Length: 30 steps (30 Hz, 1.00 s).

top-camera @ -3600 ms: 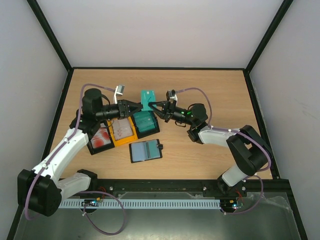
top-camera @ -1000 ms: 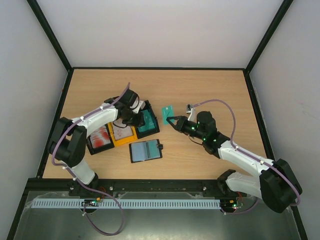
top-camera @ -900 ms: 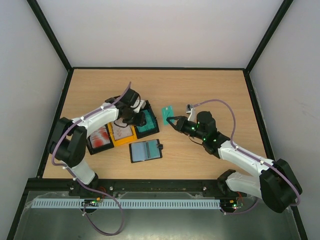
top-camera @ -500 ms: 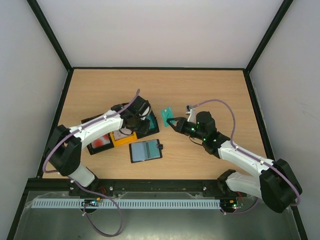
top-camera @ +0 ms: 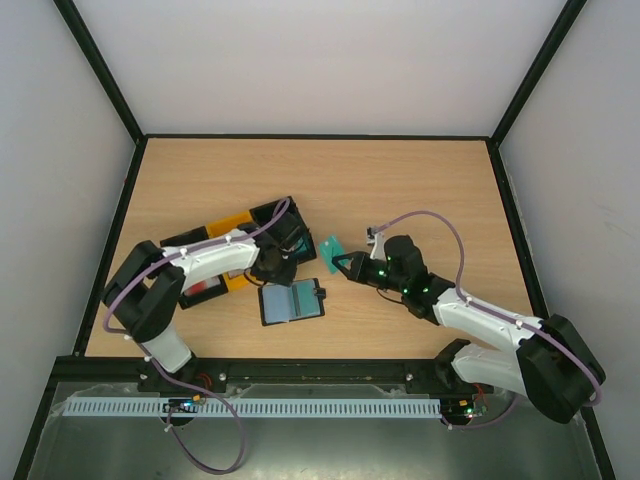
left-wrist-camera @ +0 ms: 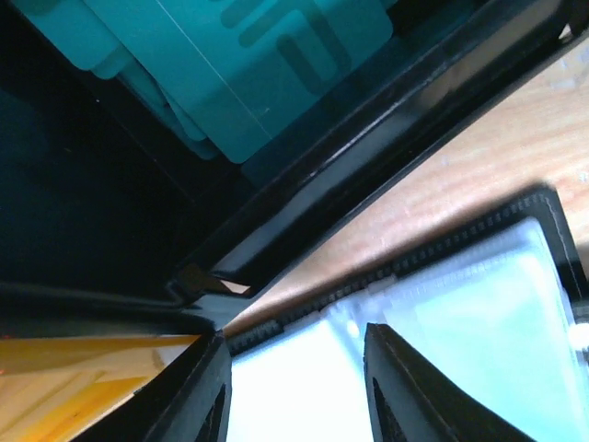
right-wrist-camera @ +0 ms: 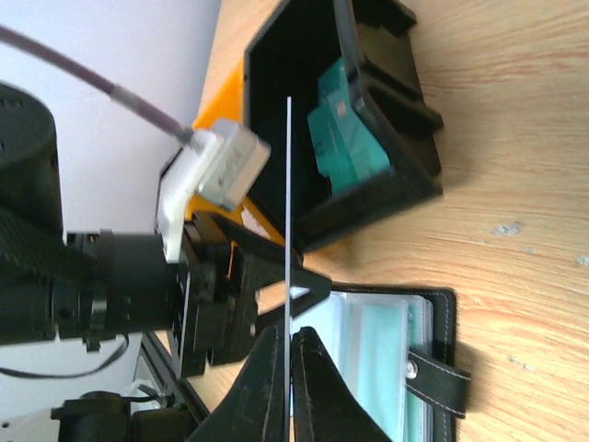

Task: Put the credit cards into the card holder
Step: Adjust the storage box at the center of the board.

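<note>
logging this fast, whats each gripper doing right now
Left gripper: open, nothing between its fingers, by the card holder.
Right gripper: closed on a teal credit card.

I work in a lab test cell. The wooden tabletop (top-camera: 420, 180) is enclosed on three sides by white panels (top-camera: 320, 60) in black frame struts (top-camera: 100, 70); my left arm (top-camera: 195, 263) and right arm (top-camera: 490, 320) mount on a black rail (top-camera: 320, 371) at its near edge.
</note>
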### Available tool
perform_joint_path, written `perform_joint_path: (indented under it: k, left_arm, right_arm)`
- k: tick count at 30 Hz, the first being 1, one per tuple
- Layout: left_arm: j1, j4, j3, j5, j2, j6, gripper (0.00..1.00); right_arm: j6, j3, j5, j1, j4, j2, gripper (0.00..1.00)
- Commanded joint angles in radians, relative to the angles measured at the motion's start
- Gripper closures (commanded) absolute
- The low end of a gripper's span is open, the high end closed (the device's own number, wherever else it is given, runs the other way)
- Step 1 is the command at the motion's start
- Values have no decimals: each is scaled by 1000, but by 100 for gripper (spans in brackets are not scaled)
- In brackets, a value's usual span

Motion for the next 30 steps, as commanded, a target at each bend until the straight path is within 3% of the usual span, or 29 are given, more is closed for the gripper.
perform_joint_path:
  k: [1, 6, 14, 19, 24, 26, 30]
  left_arm:
    - [58, 36, 48, -100, 68, -10, 57]
    - [131, 130, 71, -130, 111, -25, 55]
    - [194, 377, 16, 38, 4, -64, 51]
    - [194, 605, -154, 216, -206, -235, 39]
    - [174, 1088, -390, 379, -452, -535, 24]
    - [169, 1202, -429, 396, -492, -608, 15]
    - [168, 1332, -433, 489, -475, -656, 14]
  right_arm:
    - [-3, -17, 51, 22, -9, 5, 97]
    - [-13, -12, 87, 23, -30, -18, 97]
    - [-9, 40, 160, 21, -36, -48, 98]
    - [45, 52, 182, 17, 40, -95, 98]
    - [134, 52, 95, 14, 188, -106, 98]
    - [180, 53, 30, 14, 265, -99, 98]
    - [297, 58, -123, 14, 430, -64, 97]
